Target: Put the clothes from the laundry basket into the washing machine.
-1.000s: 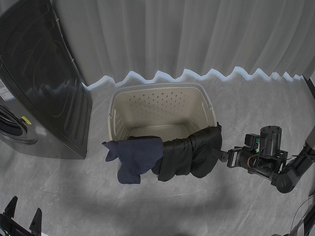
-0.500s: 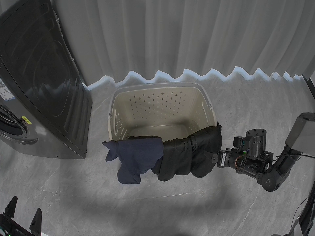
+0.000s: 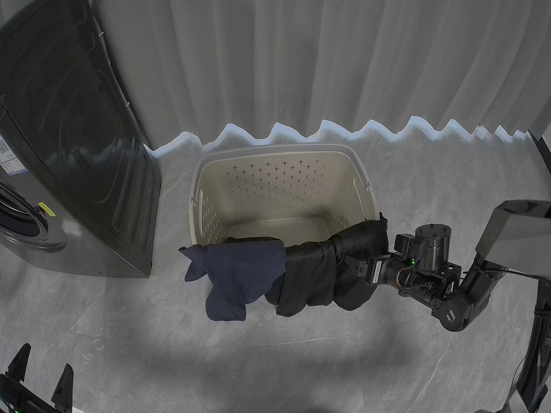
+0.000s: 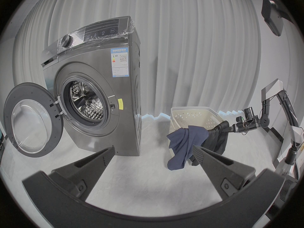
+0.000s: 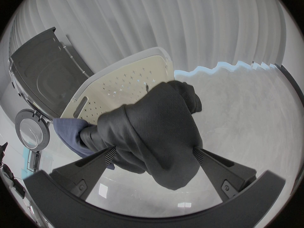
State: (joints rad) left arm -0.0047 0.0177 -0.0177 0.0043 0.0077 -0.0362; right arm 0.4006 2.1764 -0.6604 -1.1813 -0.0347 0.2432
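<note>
Spanning room: grey stone floor (image 3: 287, 362) | white curtain (image 3: 315, 47) backdrop | washing machine (image 3: 69, 144) left

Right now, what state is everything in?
washing machine door: open.
laundry basket: upright, clothes over its near rim.
black garment: draped over rim.
navy garment: draped over rim, untouched.
right gripper: open, straddling black garment.
left gripper: open, empty.

Washing machine (image 4: 114, 89) label (image 4: 119, 61), print seemingly unreadable
</note>
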